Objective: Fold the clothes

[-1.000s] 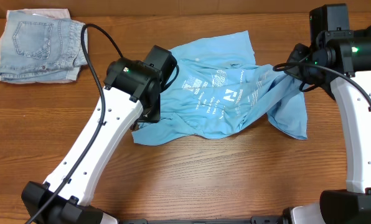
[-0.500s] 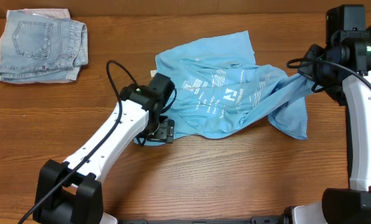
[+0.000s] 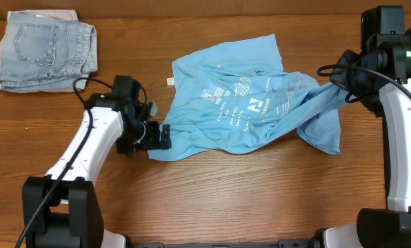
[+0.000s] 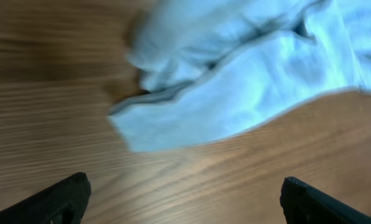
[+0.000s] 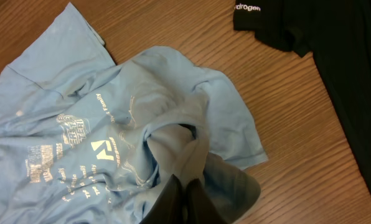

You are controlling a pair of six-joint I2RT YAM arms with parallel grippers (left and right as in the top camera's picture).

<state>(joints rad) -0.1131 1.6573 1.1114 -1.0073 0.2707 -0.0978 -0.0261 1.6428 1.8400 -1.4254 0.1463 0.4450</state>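
Pale denim shorts [image 3: 43, 52] lie at the far left corner of the table [image 3: 226, 200], well apart from my left pincer [image 3: 161, 136], which is spread wide and empty over bare wood, the lower-left corner of the sky-blue T-shirt [image 3: 240, 103] just ahead of its tips. That shirt sits rumpled mid-table with open board along its near side, and my right pincer [image 3: 335, 81] is clenched on its bunched right side, cloth drawn taut toward it; a black T-shirt [image 5: 335, 56] lies past it
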